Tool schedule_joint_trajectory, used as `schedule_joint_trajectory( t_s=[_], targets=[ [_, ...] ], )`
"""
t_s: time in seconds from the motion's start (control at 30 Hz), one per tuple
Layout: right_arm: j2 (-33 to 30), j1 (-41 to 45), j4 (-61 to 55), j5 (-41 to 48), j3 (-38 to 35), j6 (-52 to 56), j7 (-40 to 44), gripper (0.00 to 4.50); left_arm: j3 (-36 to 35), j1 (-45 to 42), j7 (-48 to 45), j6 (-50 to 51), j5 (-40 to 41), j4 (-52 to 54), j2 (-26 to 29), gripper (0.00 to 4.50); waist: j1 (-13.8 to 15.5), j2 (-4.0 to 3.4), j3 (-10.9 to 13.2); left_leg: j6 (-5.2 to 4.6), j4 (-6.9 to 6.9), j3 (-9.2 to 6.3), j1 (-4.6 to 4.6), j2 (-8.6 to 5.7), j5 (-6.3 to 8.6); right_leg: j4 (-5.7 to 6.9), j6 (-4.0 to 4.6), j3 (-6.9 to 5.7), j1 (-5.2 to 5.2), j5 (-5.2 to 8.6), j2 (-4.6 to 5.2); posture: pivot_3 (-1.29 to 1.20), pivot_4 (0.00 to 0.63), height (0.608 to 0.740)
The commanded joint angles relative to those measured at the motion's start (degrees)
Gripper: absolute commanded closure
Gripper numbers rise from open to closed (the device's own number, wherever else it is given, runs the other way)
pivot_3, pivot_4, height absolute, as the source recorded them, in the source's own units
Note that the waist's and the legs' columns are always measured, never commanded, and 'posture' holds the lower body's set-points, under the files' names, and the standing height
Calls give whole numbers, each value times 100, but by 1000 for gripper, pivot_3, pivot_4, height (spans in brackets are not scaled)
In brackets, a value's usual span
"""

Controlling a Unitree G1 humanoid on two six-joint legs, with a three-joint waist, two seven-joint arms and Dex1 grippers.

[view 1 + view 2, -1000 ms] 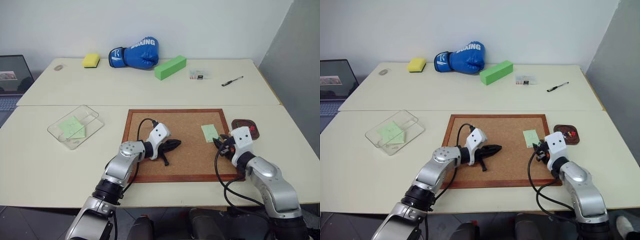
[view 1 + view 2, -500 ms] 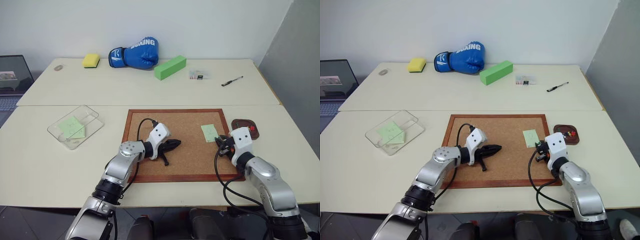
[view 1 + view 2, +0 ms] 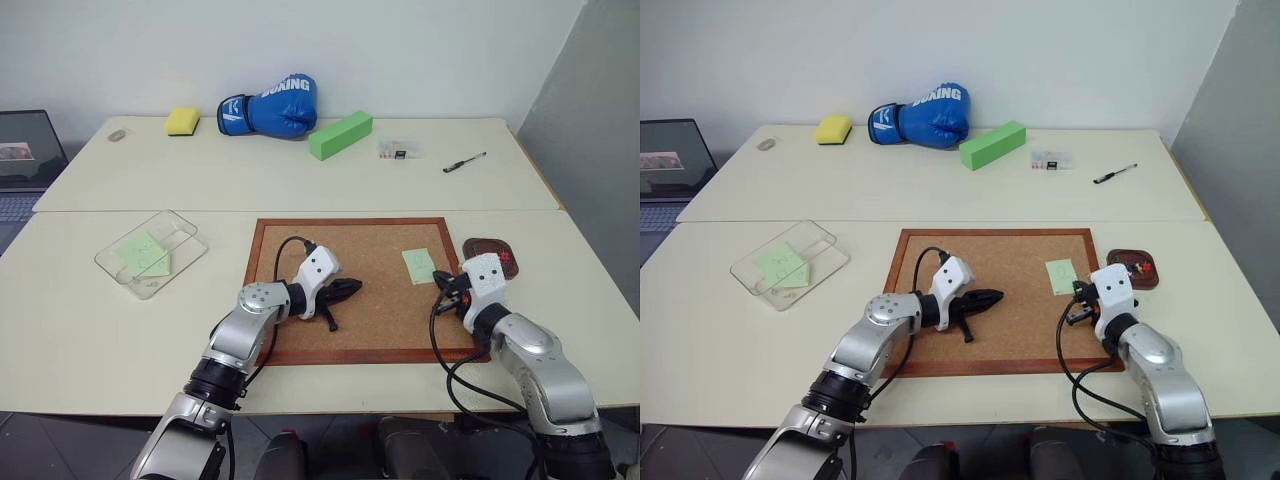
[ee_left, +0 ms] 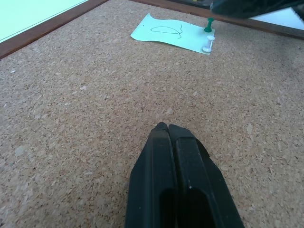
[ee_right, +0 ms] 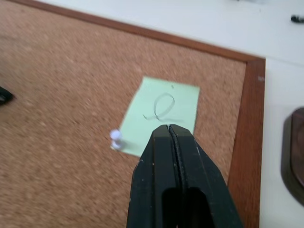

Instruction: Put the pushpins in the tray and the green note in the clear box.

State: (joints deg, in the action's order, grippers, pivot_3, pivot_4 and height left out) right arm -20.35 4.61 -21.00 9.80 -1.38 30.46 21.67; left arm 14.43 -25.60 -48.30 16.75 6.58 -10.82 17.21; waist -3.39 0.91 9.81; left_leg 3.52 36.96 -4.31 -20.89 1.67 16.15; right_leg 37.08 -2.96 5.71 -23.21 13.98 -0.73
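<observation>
Both arms: brushed silver-grey metal shells, rounded at the joints, with black bands between segments. Each wrist carries a white boxy housing with small dark dots on its face. Black cable loops out from each forearm and back into the wrist housing. Left claw (image 3: pixel 350 288) and right claw (image 3: pixel 443 287): matte black, two tapered fingers with smooth moulded faces and a recessed slot near the base.

I can read one word: "BOXING" in white letters on the blue boxing glove (image 3: pixel 270 106) near the far edge of the table. The green note (image 5: pixel 161 115) on the corkboard carries a dark hand-drawn loop, no legible letter or number.
</observation>
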Motion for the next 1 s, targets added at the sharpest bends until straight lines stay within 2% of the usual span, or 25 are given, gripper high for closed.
schedule_joint_trajectory(
  t_s=[0.03,0.17,0.3,0.43,1.0],
  targets=[
    [10,30,-394,161,-213,-77,-36,4496,161,105,-30,79,-166,-207,88,4500,0,0,0,0,0,0,0,0,0,0,0,0,0,0,0,0,150,740],
    [-68,-58,-431,134,-256,-59,-58,4496,166,100,-43,66,-170,-222,98,4500,1,0,0,0,-1,0,0,0,0,-1,0,0,0,0,0,0,150,740],
    [-146,-161,-321,-5,-173,-28,-113,3927,172,92,-58,48,-176,-240,109,4500,3,0,0,0,-1,0,-1,0,0,-1,0,0,0,0,0,0,150,740],
    [-109,-111,-40,-114,-144,201,-283,3113,174,86,-57,31,-170,-253,110,4500,-5,0,0,0,0,0,0,0,0,0,1,0,-1,0,0,0,150,740],
    [261,238,587,27,-340,91,-447,3113,181,68,-64,35,-159,-253,144,4500,-7,0,0,0,0,0,0,0,0,0,1,1,-1,1,0,0,150,740]
  ],
)
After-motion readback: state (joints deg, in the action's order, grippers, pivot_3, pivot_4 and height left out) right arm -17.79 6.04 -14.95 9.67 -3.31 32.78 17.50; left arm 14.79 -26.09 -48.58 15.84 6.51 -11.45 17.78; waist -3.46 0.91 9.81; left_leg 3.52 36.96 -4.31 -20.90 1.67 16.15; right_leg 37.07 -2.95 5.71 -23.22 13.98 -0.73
